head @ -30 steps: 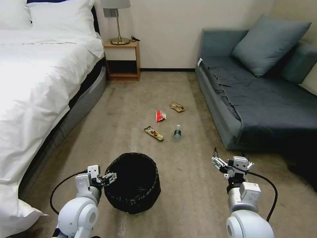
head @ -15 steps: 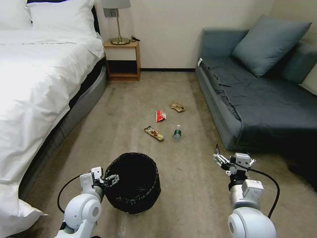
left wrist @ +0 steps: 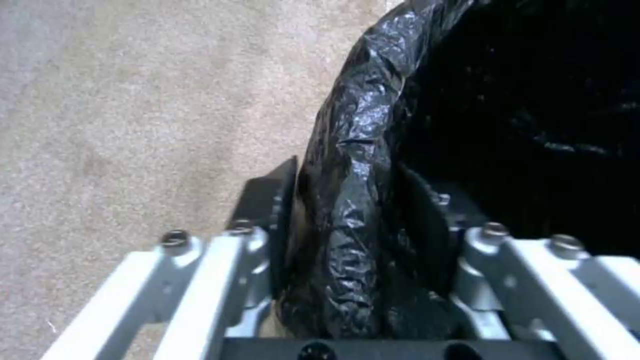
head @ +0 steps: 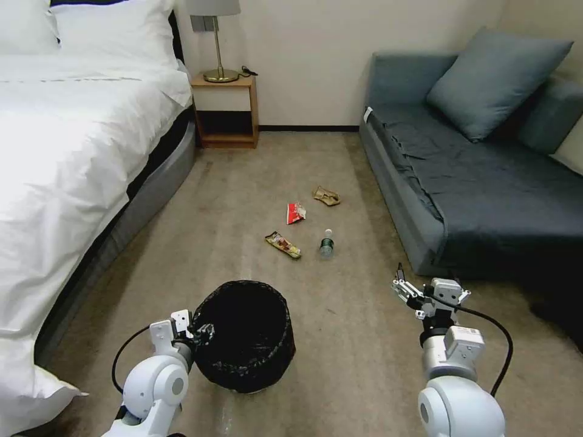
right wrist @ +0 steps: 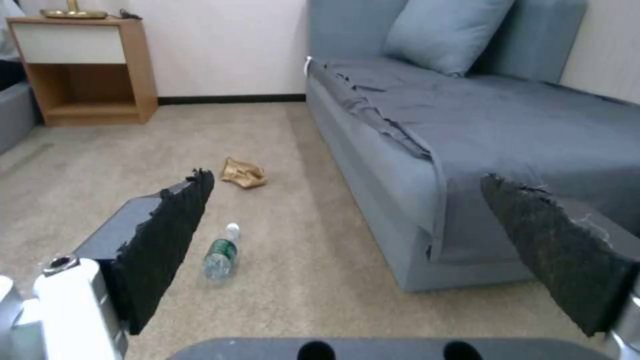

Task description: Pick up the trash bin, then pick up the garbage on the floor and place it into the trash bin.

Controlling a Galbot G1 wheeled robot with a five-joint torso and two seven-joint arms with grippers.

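Note:
The trash bin, black mesh with a black liner, stands on the carpet in front of me. My left gripper is at its near-left rim. In the left wrist view the two fingers have the liner-covered rim between them, and the left gripper is still closing on it. The garbage lies farther ahead: a clear bottle, a red-white packet, a yellow-brown wrapper and crumpled tan paper. My right gripper hangs open above the floor beside the sofa, holding nothing.
A white bed runs along the left and a grey sofa along the right. A wooden nightstand with a lamp stands at the far wall. Open carpet lies between bed and sofa.
My left gripper has lowered onto the bin's rim and its fingers are closing on it. The right arm shifted slightly and stays open.

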